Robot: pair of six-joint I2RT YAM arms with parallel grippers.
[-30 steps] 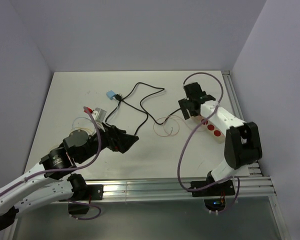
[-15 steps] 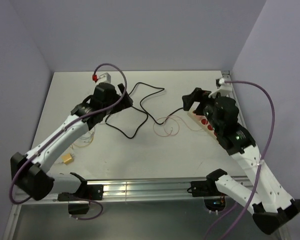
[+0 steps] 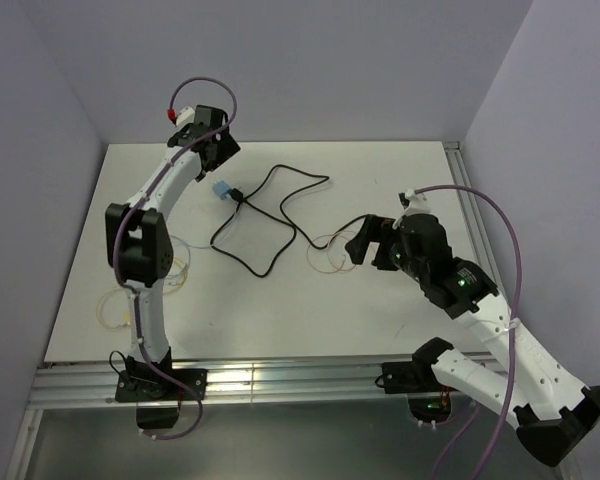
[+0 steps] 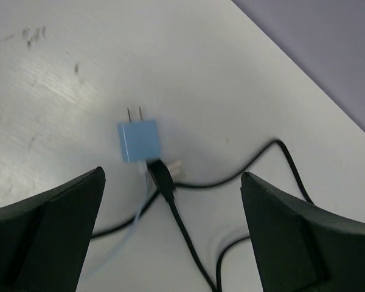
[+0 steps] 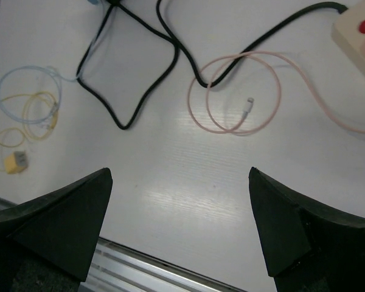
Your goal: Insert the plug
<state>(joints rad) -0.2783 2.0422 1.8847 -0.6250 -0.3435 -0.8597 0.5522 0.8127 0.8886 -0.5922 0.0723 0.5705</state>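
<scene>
The small blue two-pronged plastic plug (image 4: pixel 138 140) lay flat on the white table (image 4: pixel 55 79), framed by the left gripper (image 4: pixel 173 182), spread wide and empty, so reaching seemed in hand and lowering to clasp it next, the right gripper (image 5: pixel 180 176) likewise gaping empty.

The table (image 3: pixel 380 300) holds a blue plug (image 4: pixel 139 140), black cable (image 5: pixel 123 126), power strip (image 5: pixel 353 33).

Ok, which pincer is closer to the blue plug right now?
Left. The left pincer hangs open close over the blue plug. The right pincer is well off to the plug's right, open, above the pink cable loop.
</scene>
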